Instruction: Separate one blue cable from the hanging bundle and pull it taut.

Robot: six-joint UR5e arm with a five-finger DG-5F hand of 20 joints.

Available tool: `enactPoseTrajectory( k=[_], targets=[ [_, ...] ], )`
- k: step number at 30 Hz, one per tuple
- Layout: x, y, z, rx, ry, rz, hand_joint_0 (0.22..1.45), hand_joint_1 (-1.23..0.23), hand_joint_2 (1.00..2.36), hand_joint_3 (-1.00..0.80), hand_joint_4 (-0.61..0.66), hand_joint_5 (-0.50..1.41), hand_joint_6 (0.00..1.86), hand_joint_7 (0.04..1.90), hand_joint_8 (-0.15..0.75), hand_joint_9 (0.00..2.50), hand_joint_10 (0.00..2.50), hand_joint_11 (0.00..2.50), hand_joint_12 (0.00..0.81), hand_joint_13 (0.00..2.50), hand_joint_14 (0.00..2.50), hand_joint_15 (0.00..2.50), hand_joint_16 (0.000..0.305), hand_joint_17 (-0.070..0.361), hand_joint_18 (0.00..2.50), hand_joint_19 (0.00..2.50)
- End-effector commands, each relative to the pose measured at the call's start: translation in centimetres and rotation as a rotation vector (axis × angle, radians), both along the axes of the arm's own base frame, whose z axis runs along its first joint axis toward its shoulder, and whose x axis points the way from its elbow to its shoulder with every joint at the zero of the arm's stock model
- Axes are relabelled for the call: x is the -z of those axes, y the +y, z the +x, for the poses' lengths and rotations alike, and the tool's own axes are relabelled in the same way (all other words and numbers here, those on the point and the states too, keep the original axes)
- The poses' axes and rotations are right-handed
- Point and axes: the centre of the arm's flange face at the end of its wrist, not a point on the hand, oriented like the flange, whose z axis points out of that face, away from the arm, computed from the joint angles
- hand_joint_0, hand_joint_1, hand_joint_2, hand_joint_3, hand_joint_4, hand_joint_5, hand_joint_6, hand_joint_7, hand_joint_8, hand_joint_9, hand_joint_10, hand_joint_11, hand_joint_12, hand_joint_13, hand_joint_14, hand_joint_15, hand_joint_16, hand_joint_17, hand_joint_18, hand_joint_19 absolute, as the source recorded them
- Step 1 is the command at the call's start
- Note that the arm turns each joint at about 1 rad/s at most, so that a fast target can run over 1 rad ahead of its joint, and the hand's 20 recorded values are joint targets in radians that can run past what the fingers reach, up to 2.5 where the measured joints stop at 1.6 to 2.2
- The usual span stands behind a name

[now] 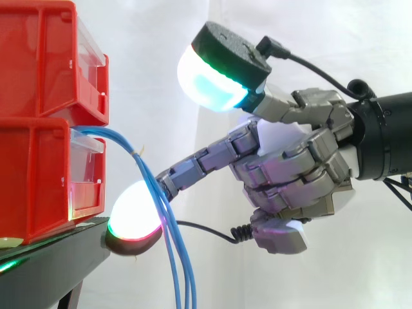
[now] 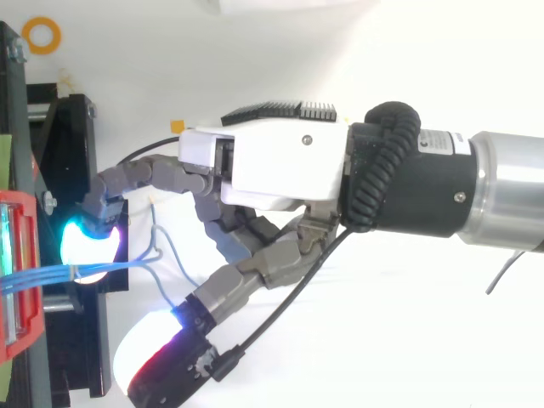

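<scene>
Scene: two red bins [image 1: 38, 64] stacked at 9 o'clock in the side view, on a black stand [image 1: 45, 264], with a white curtain [image 1: 154, 38] behind.

Blue cables [image 1: 174, 257]: a thin bundle leaves the front of the lower bin, arcs over, then hangs down toward 6 o'clock. In the top view the bundle [image 2: 42, 276] runs from 9 o'clock toward the centre and ends in loose loops.

Robot hand [image 1: 290, 174]: comes in from 3 o'clock. In the top view its white back [image 2: 280, 166] faces up.

Robot hand state: partly open. One straight finger reaches toward 8 o'clock and another points up toward 11 o'clock, well apart from it. The remaining fingers are curled at the palm. No pinch on the cables.

Lower pad [image 1: 135, 215]: glowing white with green and red, just beside the stand's edge. The cables cross the finger right next to it, touching it.

Upper pad [image 1: 212, 74]: white and cyan, well clear of the cables.
</scene>
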Motion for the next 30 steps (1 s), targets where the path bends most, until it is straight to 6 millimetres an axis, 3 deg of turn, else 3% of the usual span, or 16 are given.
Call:
enactPoseTrajectory(
  k=[1, 5, 17, 19, 22, 23, 26, 30],
  targets=[
    [-0.4, 0.2, 0.0, -0.002, -0.007, 0.013, 0.34, -0.77, 1.00, -0.50, 0.28, -0.03, 0.50, 0.88, 0.309, 2.11, 0.81, 1.58, 0.468, 1.99, 0.42, 1.48, 0.086, 0.194, 1.51, 0.68],
    [-1.6, 0.2, -0.4, -0.001, -0.016, 0.014, 0.34, -0.76, 1.00, -0.50, 0.27, -0.01, 0.50, 0.90, 0.314, 2.12, 0.56, 1.71, 0.472, 1.99, 0.35, 1.50, 0.087, 0.196, 1.50, 0.67],
    [-1.6, 0.7, -0.6, -0.010, 0.006, 0.012, 0.33, -0.75, 1.00, -0.50, 0.25, 0.00, 0.50, 0.91, 0.300, 2.13, 0.36, 1.83, 0.492, 1.98, 0.20, 1.53, 0.088, 0.199, 1.46, 0.66],
    [-1.5, 0.8, -0.7, -0.011, 0.011, 0.012, 0.33, -0.74, 1.00, -0.50, 0.34, 0.01, 0.50, 0.93, 0.332, 2.09, 0.00, 1.87, 0.502, 1.95, 0.03, 1.54, 0.089, 0.201, 1.42, 0.65],
    [-1.5, 1.1, -0.7, -0.016, 0.012, 0.013, 0.32, -0.72, 1.00, -0.50, 0.39, 0.01, 0.50, 0.94, 0.372, 2.00, 0.01, 1.68, 0.528, 1.91, 0.00, 1.52, 0.091, 0.205, 1.40, 0.64],
    [-1.5, 1.1, -0.7, -0.016, 0.012, 0.013, 0.31, -0.71, 1.00, -0.50, 0.42, 0.01, 0.50, 0.96, 0.360, 1.94, 0.02, 1.46, 0.527, 1.90, 0.00, 1.53, 0.092, 0.207, 1.40, 0.64],
    [-1.5, 1.4, -0.7, -0.017, 0.012, 0.032, 0.29, -0.68, 1.00, -0.50, 0.44, 0.02, 0.51, 1.00, 0.366, 1.84, 0.03, 1.18, 0.551, 1.91, 0.00, 1.51, 0.096, 0.215, 1.43, 0.61],
    [-1.5, 1.5, -0.6, -0.016, 0.008, 0.057, 0.28, -0.69, 1.00, -0.50, 0.43, 0.05, 0.51, 1.11, 0.360, 1.84, 0.03, 1.09, 0.540, 1.92, 0.00, 1.50, 0.096, 0.217, 1.45, 0.60]
  ],
)
